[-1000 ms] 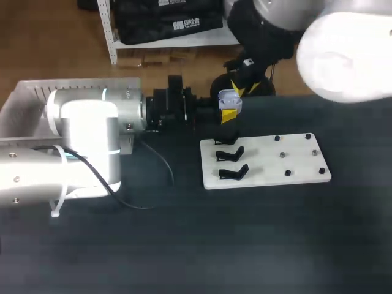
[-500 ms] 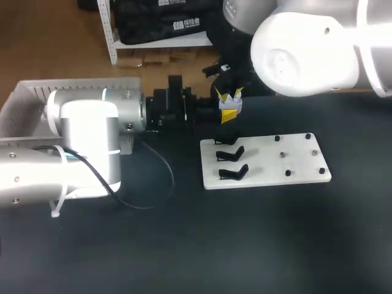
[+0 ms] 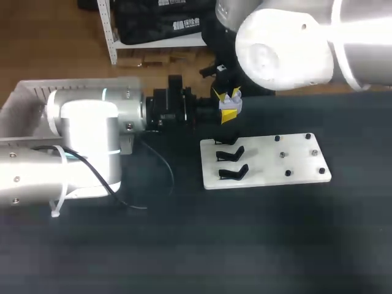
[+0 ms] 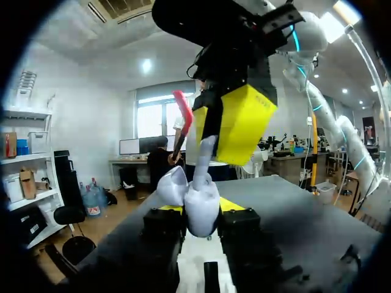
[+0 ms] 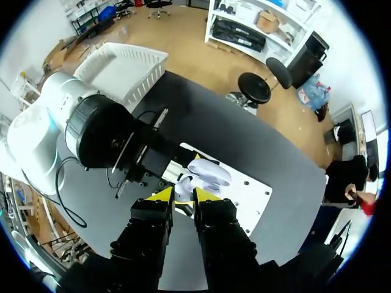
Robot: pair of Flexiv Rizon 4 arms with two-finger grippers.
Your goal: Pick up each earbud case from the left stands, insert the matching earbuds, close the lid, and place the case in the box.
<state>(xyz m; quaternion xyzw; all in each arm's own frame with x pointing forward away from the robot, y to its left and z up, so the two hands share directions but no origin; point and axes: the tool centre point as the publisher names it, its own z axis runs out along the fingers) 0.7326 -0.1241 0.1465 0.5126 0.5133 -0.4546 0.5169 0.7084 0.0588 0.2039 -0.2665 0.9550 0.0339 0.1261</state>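
Note:
A pale lavender earbud case (image 3: 231, 103) with its lid up is held above the table behind the white board (image 3: 294, 162), and my left gripper (image 3: 227, 114) is shut on its sides. In the left wrist view the case (image 4: 200, 204) sits between the left gripper's (image 4: 200, 213) yellow tips. My right gripper (image 3: 228, 94) hangs directly over the case, shut on a pale earbud (image 4: 206, 155) whose stem points down into it. In the right wrist view the earbud (image 5: 182, 184) is between the right gripper's (image 5: 183, 195) tips, with the open case (image 5: 211, 173) just beyond.
The white board carries three black stands (image 3: 233, 153) on its left part and several small pegs (image 3: 288, 173) on its right. A white box (image 3: 24, 98) stands at the far left behind my left arm (image 3: 86, 128). A black cable (image 3: 156, 177) lies beside the board.
My right arm has swung left across the view, and its gripper has come over the open case. The left arm and the case have stayed where they were.

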